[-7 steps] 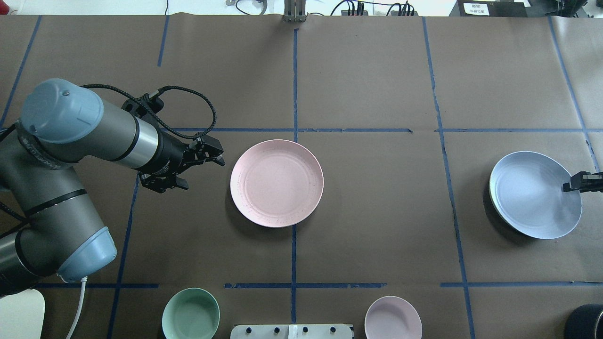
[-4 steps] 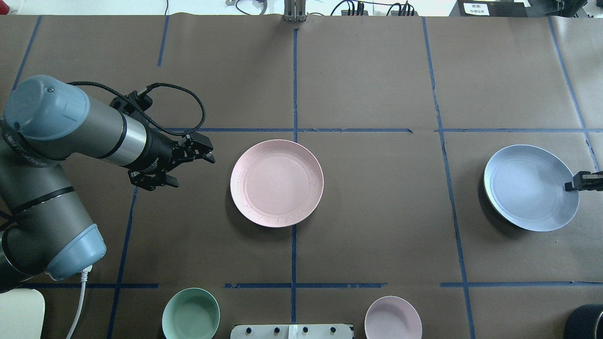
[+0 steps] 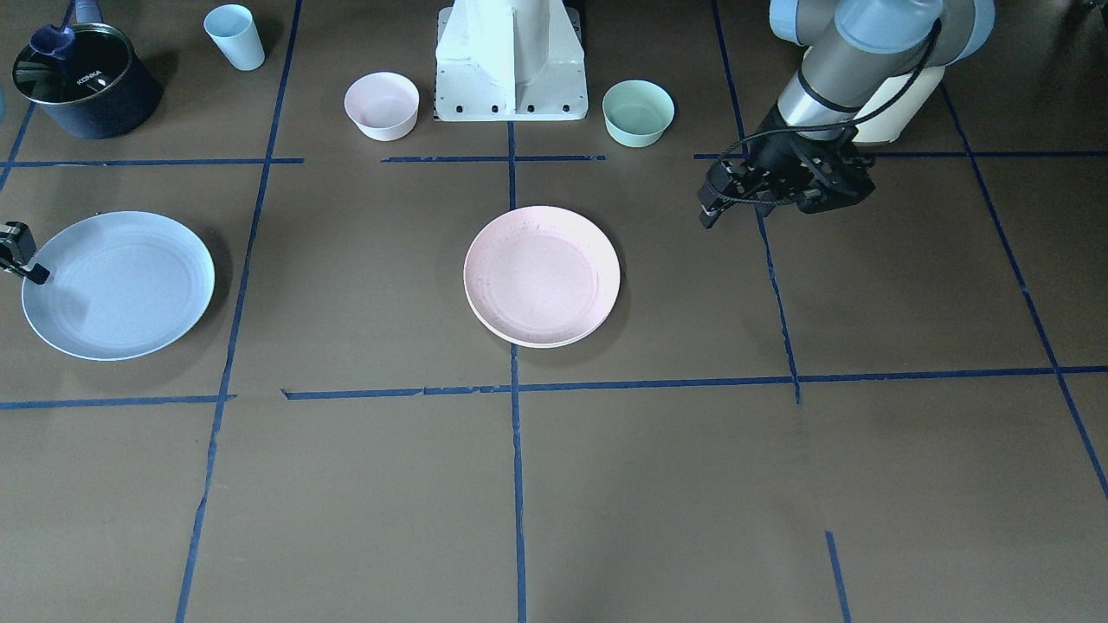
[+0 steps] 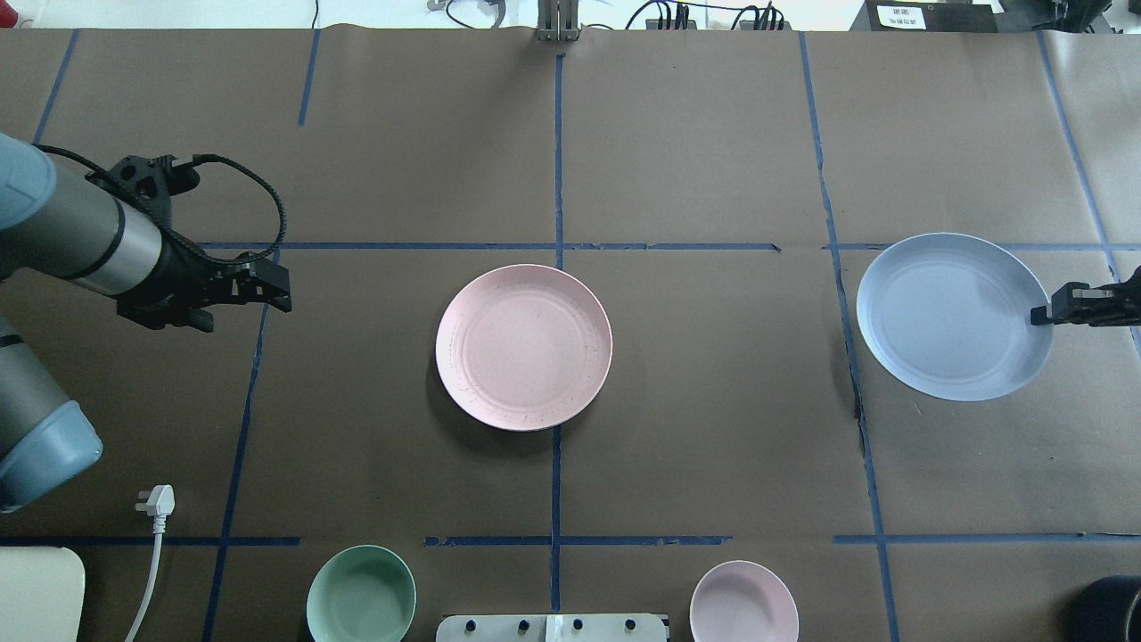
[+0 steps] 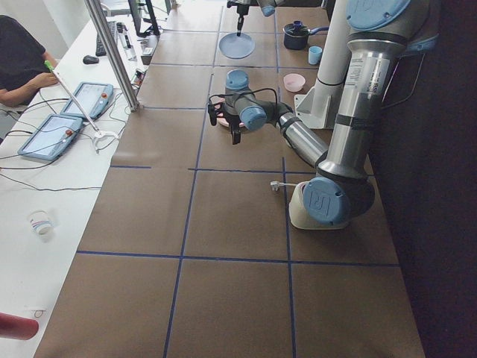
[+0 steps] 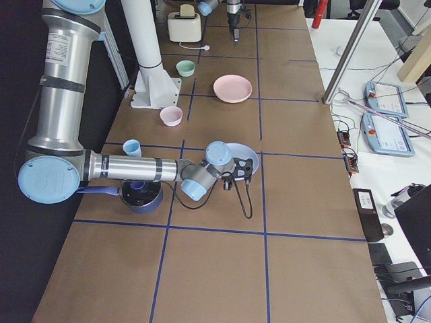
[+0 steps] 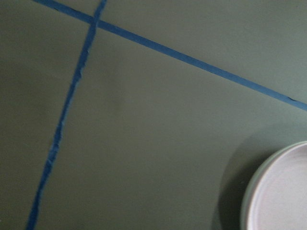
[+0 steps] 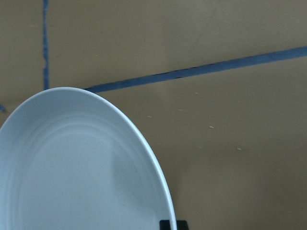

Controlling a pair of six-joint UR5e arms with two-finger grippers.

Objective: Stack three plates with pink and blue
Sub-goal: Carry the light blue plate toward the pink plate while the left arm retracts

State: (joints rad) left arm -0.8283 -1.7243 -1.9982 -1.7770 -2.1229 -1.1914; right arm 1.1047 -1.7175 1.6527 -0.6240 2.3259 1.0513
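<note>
The pale pink plate (image 4: 523, 347) lies at the table's centre, also in the front view (image 3: 542, 275), where a whitish rim shows under its near edge. I cannot tell whether that rim is the cream-white plate. My right gripper (image 4: 1038, 315) is shut on the right rim of the light blue plate (image 4: 954, 316) and holds it above the table; both show in the front view, the plate (image 3: 117, 285) and the gripper (image 3: 33, 275). My left gripper (image 4: 267, 294) is open and empty, well left of the pink plate.
A mint bowl (image 4: 361, 593) and a small pink bowl (image 4: 743, 602) stand by the robot's base (image 3: 511, 61). A light blue cup (image 3: 235, 36) and a dark pot (image 3: 85, 80) sit at the robot's right. A white plug (image 4: 156, 501) lies near the left arm.
My left arm has drawn back to the left, away from the pink plate. My right gripper has carried the blue plate leftward and farther from the robot.
</note>
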